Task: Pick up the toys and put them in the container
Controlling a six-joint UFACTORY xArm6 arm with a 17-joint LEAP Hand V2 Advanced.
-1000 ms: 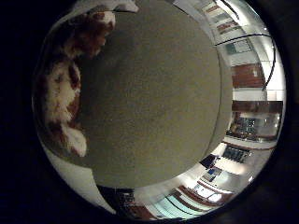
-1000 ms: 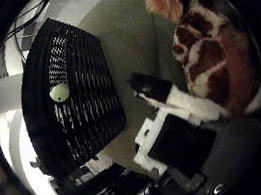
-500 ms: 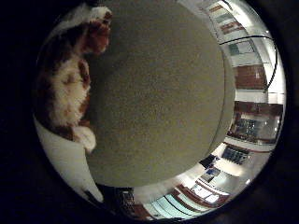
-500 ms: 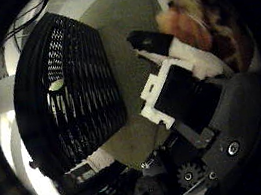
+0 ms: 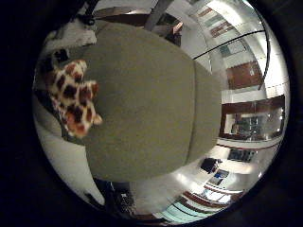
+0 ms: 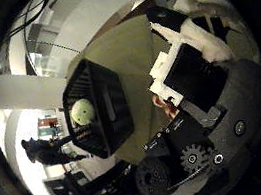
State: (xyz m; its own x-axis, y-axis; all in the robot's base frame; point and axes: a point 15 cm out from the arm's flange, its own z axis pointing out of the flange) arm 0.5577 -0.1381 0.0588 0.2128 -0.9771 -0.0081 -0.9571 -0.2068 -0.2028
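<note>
Holding: the hand (image 6: pixel 190 92) has its white and black fingers curled round a plush toy (image 5: pixel 73 97) with brown spots on cream and orange; the toy sits against the palm side, clear of the table.
Toy in the thumb-side view: only a small orange-brown bit shows behind the white finger parts.
Surface: an olive-green table (image 5: pixel 151 104) spreads below the toy, with nothing else lying on the part that shows.
Container: a black slatted basket (image 6: pixel 100 110) stands on the same table, near the hand but apart from it, its open side facing up.
Inside the container: a pale green ball (image 6: pixel 82 112) rests within the basket walls.
Hand body: black housing and a gear show beside the basket.
</note>
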